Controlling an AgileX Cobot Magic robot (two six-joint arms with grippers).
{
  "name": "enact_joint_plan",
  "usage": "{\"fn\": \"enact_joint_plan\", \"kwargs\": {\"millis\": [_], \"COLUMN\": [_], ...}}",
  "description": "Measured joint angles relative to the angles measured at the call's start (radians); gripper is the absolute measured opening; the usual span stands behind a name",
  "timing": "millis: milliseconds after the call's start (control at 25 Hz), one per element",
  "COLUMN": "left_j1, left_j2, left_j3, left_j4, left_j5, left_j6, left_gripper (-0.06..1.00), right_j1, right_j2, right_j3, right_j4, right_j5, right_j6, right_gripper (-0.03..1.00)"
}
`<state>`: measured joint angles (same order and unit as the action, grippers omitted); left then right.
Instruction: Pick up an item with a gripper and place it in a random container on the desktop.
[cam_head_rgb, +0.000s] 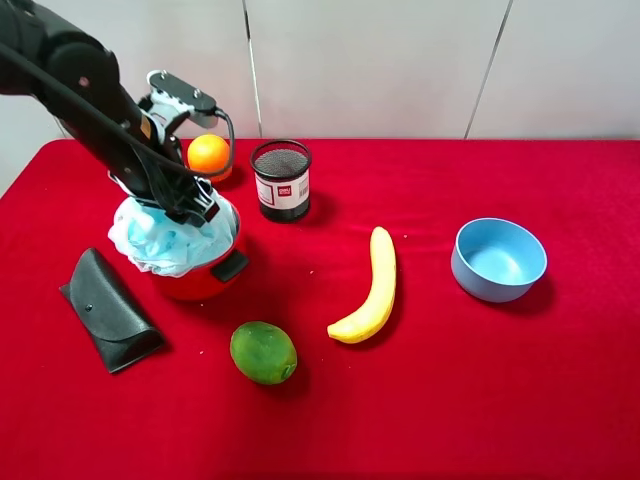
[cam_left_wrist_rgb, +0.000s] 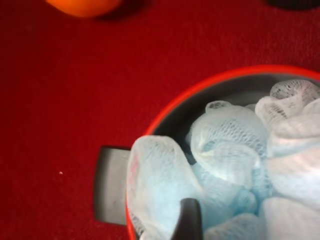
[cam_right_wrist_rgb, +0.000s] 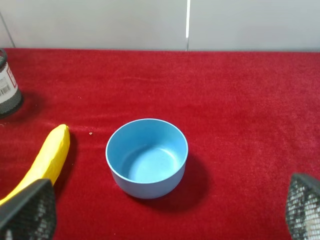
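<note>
Left hand (cam_head_rgb: 195, 205) lowered; right hand (cam_right_wrist_rgb: 170, 210) spread wide

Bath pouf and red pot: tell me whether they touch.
Touching. The left wrist view shows the bath pouf sitting inside the red pot, its ruffles draped over the rim.

Your high camera looks down across the whole desk (cam_head_rgb: 560, 400) from its front edge, facing the back wall. Your left wrist camera sits very close above the red pot (cam_left_wrist_rgb: 172, 107), looking almost straight down. Your right wrist camera looks forward and down, from farther off, at the blue bowl (cam_right_wrist_rgb: 147, 158), which the high view shares.
</note>
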<state>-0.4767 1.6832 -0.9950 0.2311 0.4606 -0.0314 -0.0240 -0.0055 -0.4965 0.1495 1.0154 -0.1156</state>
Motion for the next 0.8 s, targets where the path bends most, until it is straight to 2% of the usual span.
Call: {"fn": "enact_joint_plan", "kwargs": {"millis": [240, 360, 520, 800], "left_j1": [0.000, 0.000, 0.000, 0.000], "left_j2": [-0.070, -0.108, -0.152, -0.257], "left_j3": [0.000, 0.000, 0.000, 0.000], "left_j4": [-0.001, -0.029, -0.050, -0.086], "left_j5": [0.021, 0.023, 0.058, 0.198], "left_j6": [0.000, 0.000, 0.000, -0.008], "left_gripper": [0.87, 0.96, 0.99, 0.99], "right_j1": [0.000, 0.000, 0.000, 0.000], "right_j2": [0.000, 0.000, 0.000, 0.000], "right_j3": [0.000, 0.000, 0.000, 0.000], "right_j4": [0.000, 0.000, 0.000, 0.000], "right_j5": [0.000, 0.000, 0.000, 0.000], "right_j6": [0.000, 0.000, 0.000, 0.000], "right_gripper": [0.69, 0.69, 0.69, 0.69]}}
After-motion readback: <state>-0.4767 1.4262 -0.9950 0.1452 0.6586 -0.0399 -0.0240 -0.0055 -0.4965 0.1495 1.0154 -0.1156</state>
